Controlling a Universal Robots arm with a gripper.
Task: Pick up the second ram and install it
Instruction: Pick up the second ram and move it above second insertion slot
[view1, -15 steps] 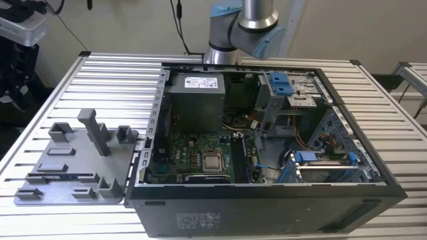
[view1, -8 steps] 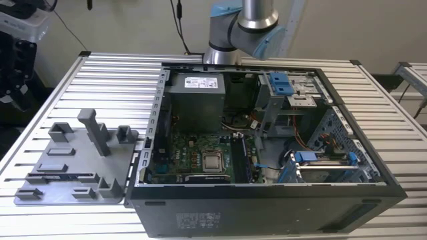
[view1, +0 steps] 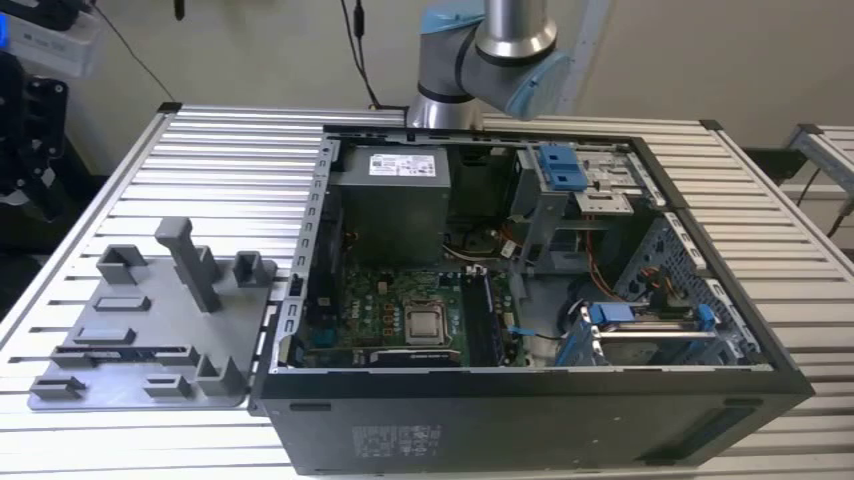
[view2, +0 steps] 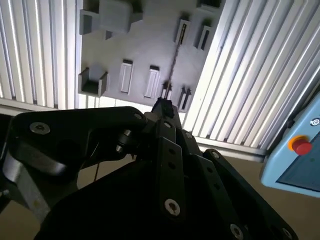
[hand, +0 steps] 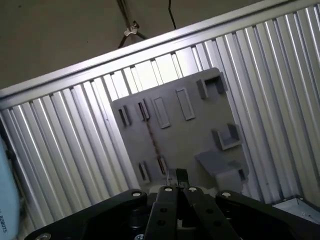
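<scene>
Jaws of the gripper (hand: 175, 176) hang above the second ram (view2: 174, 60), and they are together. In both wrist views the stick's line runs straight out from their tips. A thin dark strip, it stands on edge in slots of the grey holder plate (view1: 147, 300), long axis across the exterior view. The plate sits on the slatted desk (view1: 227, 160), at the exterior view's left of the open computer case (view1: 534, 420).
</scene>
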